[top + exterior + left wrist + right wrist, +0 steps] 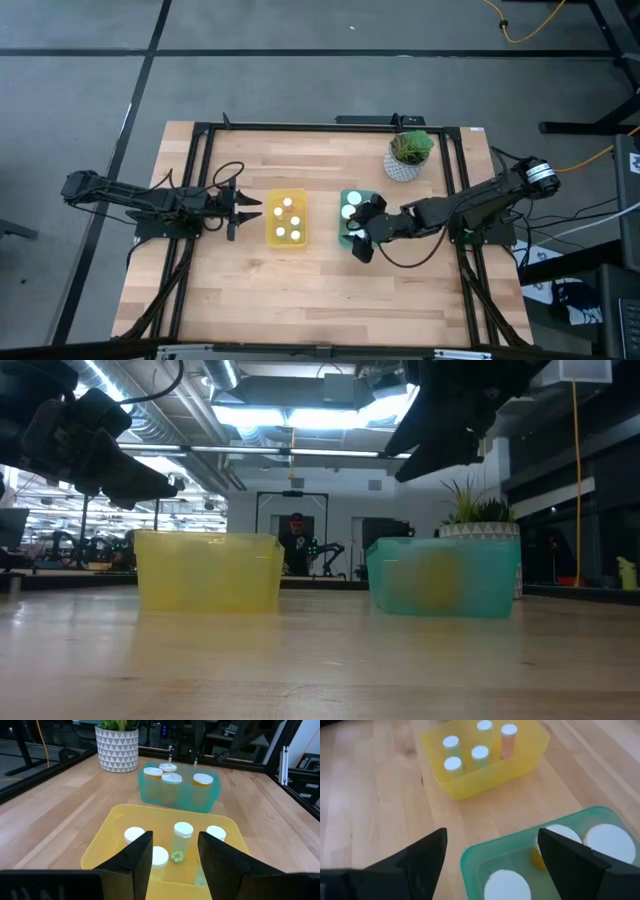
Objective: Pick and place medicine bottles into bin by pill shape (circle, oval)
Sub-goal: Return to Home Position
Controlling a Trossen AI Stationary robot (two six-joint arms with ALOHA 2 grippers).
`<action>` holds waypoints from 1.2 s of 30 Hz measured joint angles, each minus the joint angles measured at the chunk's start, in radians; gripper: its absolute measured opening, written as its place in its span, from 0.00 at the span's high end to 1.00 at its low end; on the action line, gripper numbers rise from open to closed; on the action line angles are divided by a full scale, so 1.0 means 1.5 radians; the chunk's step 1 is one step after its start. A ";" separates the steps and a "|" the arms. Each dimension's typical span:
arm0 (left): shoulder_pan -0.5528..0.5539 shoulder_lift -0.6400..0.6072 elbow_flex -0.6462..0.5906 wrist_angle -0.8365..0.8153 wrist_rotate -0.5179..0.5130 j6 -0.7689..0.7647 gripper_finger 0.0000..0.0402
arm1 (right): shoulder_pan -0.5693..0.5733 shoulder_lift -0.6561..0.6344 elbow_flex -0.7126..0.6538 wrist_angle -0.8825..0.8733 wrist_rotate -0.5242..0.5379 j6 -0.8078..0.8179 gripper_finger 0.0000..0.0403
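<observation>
The yellow bin (287, 218) stands at mid-table and holds several white-capped medicine bottles (183, 831), upright on its floor. The green bin (343, 225) stands just right of it and also holds several white-capped bottles (171, 778), some with orange bodies. My left gripper (255, 211) is open and empty, level, just left of the yellow bin; its fingers (140, 855) frame that bin in the left wrist view. My right gripper (360, 228) is open and empty, hovering over the near part of the green bin (485, 850).
A white patterned pot with a green plant (408, 155) stands at the table's far right, behind the green bin. A black frame (200, 130) runs around the tabletop. Bare wood lies along the near side of the table (320, 300).
</observation>
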 joint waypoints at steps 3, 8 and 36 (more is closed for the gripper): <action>0.000 0.000 0.000 0.000 0.000 0.000 0.63 | 0.000 0.000 0.000 0.008 -0.006 0.001 0.22; 0.000 0.000 0.000 0.000 0.000 0.000 0.63 | 0.000 -0.001 0.000 0.010 -0.026 -0.010 0.22; 0.000 0.000 0.000 0.000 0.000 0.000 0.63 | -0.001 -0.146 -0.001 0.014 -0.169 -0.263 0.22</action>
